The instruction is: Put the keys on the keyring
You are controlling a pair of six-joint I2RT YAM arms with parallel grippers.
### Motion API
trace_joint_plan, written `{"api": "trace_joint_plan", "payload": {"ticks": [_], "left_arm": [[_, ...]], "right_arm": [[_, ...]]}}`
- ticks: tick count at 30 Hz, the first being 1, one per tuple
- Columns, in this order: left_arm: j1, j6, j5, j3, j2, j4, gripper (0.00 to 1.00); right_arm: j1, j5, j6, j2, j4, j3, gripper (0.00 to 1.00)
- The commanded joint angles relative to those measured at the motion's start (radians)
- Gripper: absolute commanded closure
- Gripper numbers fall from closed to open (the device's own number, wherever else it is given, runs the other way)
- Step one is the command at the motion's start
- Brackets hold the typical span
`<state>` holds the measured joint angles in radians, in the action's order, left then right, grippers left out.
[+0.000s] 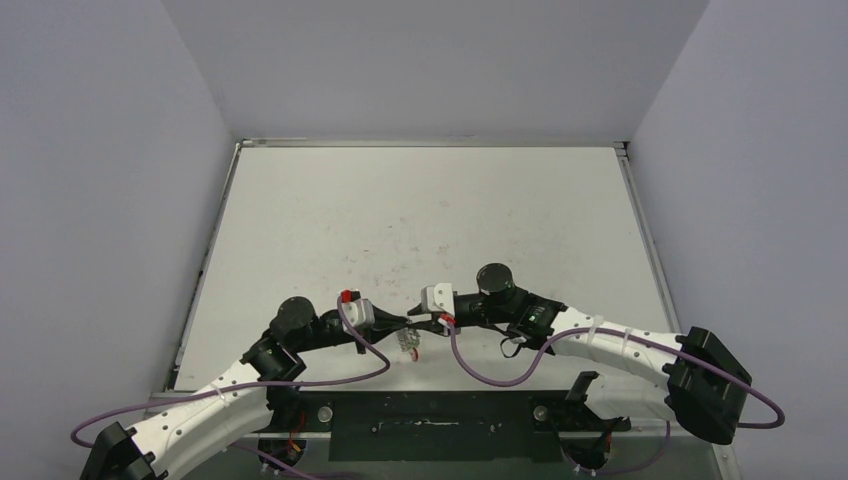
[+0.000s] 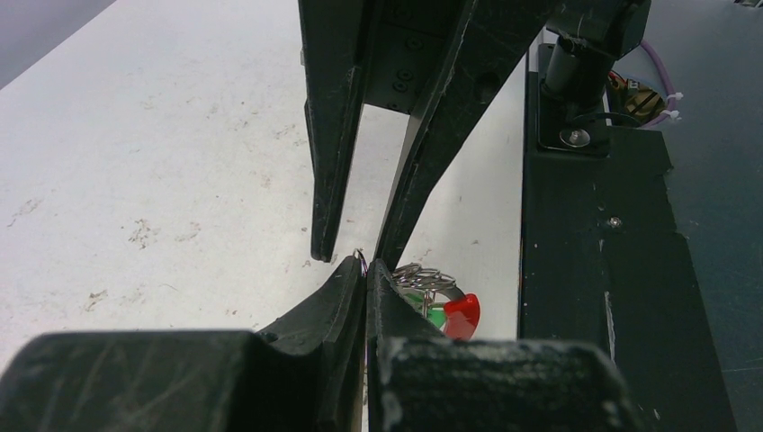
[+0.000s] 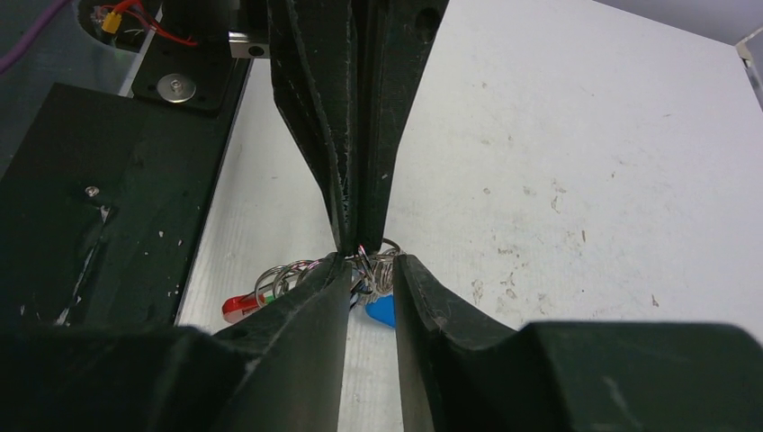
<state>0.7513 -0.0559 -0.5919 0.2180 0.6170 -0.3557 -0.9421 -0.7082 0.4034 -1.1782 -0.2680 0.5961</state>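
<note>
The keyring (image 2: 423, 277) is a silvery coil with a red section (image 2: 462, 315), and it hangs well above the white table near the front edge. A green key head (image 2: 436, 317) shows beside the red part. In the right wrist view a blue key head (image 3: 382, 310) hangs under the coil (image 3: 288, 274). My left gripper (image 2: 366, 263) is shut on a thin strand of the coil. My right gripper (image 3: 371, 270) meets it tip to tip, and a thin bit of wire stands in the narrow gap between its fingertips. From above, both grippers (image 1: 412, 326) meet over the keyring (image 1: 408, 346).
The black mounting plate (image 2: 612, 270) and the arm bases lie right beside the keyring along the near table edge. The scuffed white table (image 1: 420, 220) stretches away behind the grippers, and grey walls close it in on three sides.
</note>
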Motion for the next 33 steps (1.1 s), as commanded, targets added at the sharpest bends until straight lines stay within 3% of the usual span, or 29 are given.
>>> {"api": "trace_joint_plan", "payload": {"ticks": [1,5,10,13,17,21,29,33], "left_arm": [[0.003,-0.002,-0.023,0.02,-0.002,-0.075,1.0],[0.002,-0.004,-0.022,0.02,0.0,-0.079,1.0],[0.003,-0.005,-0.009,0.018,-0.005,-0.072,1.0],[0.003,-0.015,0.019,0.023,-0.022,-0.04,1.0],[0.002,-0.062,0.068,0.043,-0.064,0.056,0.76],[0.003,-0.096,0.105,0.064,-0.093,0.138,0.67],[0.002,-0.152,0.126,0.098,-0.051,0.189,0.64],[0.003,-0.145,0.099,0.101,-0.019,0.143,0.65]], "right_arm": [[0.003,-0.035,0.008,-0.016,-0.063,-0.002,0.79],[0.005,-0.036,0.022,-0.026,-0.039,0.008,1.0],[0.008,-0.021,0.033,-0.015,0.0,0.022,1.0],[0.008,0.01,0.041,-0.011,0.114,0.088,1.0],[0.002,0.046,0.091,-0.058,0.434,0.238,1.0],[-0.016,0.126,0.13,-0.111,0.67,0.364,1.0],[-0.028,0.186,0.084,-0.229,0.995,0.645,1.0],[-0.038,0.207,0.041,-0.295,1.077,0.747,1.0]]}}
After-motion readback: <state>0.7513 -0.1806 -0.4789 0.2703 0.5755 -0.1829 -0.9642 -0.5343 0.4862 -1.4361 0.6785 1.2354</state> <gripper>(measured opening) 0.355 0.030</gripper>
